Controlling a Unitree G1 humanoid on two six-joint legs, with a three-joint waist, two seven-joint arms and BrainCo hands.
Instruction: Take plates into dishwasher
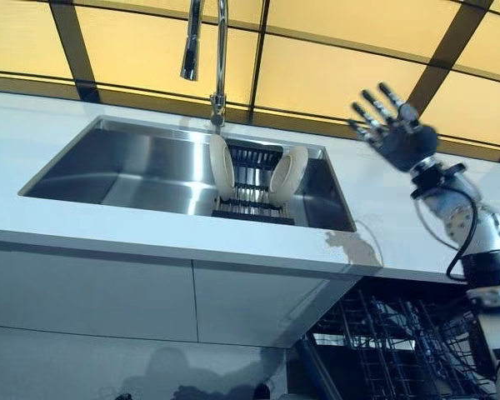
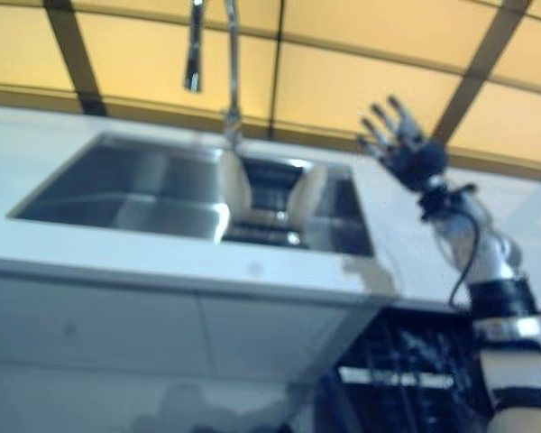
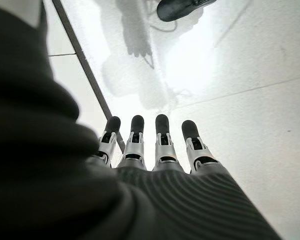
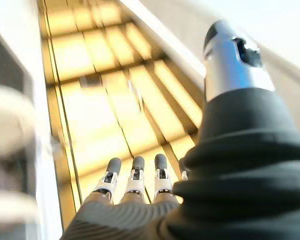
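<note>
Below the worktop's (image 1: pixel 150 237) near edge my dishwasher rack (image 1: pixel 392 342) stands open. My right hand (image 1: pixel 396 133) hovers spread and empty. Two plates (image 1: pixel 222 167) stand on edge in the sink's (image 1: pixel 108 171) rack: probably stiff, slick, breakable, so I'd pinch the upper rim. My left hand (image 3: pixel 160 150) hangs straight-fingered over the floor.

Kitchen: steel sink (image 1: pixel 142 171) w/ tall faucet (image 1: pixel 207 52) set in white worktop (image 1: pixel 50 125), plates (image 1: pixel 222 165) in a rack, open dishwasher rack (image 1: pixel 392 337) below, yellow-tiled wall (image 1: pixel 333 58).

Right hand (image 1: pixel 400 133) raised, fingers spread; left hand (image 3: pixel 155 150) straight-fingered.
</note>
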